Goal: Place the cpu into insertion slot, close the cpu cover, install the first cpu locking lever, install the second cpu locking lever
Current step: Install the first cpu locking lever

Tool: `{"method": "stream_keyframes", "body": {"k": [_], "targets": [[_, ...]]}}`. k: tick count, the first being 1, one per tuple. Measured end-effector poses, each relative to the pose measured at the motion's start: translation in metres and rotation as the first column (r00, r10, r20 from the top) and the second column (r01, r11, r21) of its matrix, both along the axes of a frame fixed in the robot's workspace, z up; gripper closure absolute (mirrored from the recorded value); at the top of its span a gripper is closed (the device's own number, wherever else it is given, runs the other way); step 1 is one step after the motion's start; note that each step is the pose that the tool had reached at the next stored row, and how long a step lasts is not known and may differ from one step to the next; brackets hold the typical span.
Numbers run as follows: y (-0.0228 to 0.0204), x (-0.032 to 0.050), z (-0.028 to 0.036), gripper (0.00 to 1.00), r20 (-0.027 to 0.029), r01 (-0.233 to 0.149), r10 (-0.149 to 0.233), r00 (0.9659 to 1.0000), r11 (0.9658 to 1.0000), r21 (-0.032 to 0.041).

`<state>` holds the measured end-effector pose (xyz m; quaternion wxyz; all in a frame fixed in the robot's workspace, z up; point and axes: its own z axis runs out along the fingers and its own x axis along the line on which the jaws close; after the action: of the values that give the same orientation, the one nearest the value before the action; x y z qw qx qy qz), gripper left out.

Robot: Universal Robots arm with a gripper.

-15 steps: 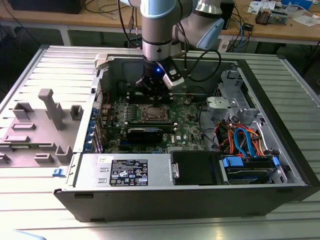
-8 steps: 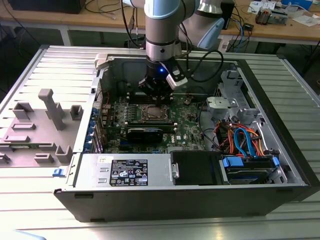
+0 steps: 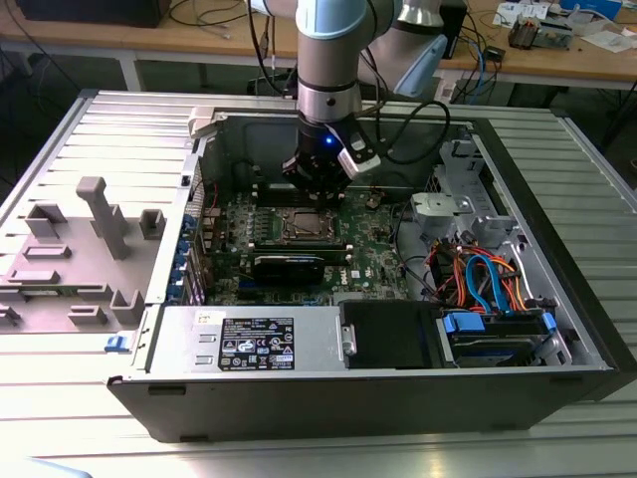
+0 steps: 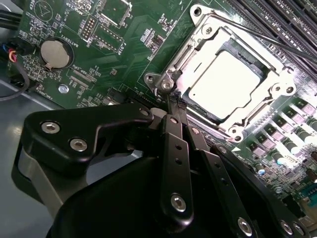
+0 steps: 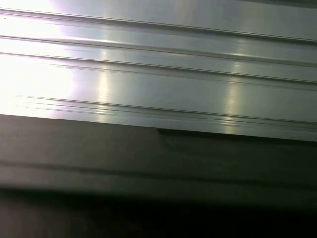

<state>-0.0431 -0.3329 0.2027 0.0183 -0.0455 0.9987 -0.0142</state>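
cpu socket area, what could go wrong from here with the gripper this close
The gripper sits at a corner of the cpu cover, which lies closed over the cpu. A sideways slip could scrape the green board and its small parts beside the insertion slot. Pressing at one corner might load the cover unevenly on the chip. In the exterior view, the arm's own cable hangs near the case wall and could snag.
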Motion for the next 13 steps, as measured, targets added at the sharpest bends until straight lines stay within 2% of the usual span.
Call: {"method": "stream_keyframes", "body": {"k": [4,7,11,12,13], "targets": [[0.0015,0.0001,0.0002,0.89,0.0004,-0.001,0.001,1.0,1.0,0.0048],[0.0014,0.0,0.0084,0.89,0.0014,-0.001,0.001,1.0,1.0,0.0075],[0.0003,0.0,0.0118,0.89,0.0014,-0.001,0.001,1.0,1.0,0.0078],[-0.0018,0.0,0.0119,0.89,0.0013,-0.001,0.001,1.0,1.0,0.0059],[-0.004,0.0,0.0118,0.89,0.0014,-0.001,0.001,1.0,1.0,-0.0025]]}}
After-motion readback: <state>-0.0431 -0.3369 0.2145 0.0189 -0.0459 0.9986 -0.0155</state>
